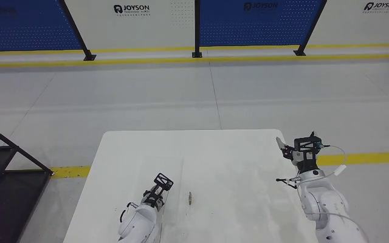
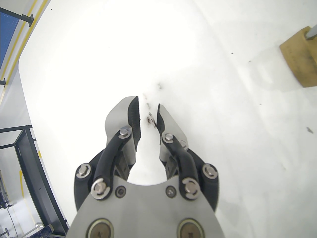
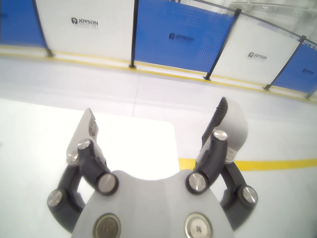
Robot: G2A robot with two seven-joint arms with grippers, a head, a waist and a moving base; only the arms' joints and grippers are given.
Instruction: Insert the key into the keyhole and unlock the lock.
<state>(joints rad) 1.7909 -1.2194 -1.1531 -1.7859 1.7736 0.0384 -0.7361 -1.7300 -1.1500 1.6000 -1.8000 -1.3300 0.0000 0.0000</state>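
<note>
Lock (image 1: pixel 190 197), brass, lies on white table (image 1: pixel 243 158), just beside left gripper (image 2: pixel 148 101), jaws narrowly apart; right gripper (image 3: pixel 156 105) over far right corner, jaws wide apart.

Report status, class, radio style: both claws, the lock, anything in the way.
Left claw slightly open, empty, over table. Right claw wide open, empty, at table corner. Lock sits beside left claw, untouched. Nothing between them.
</note>
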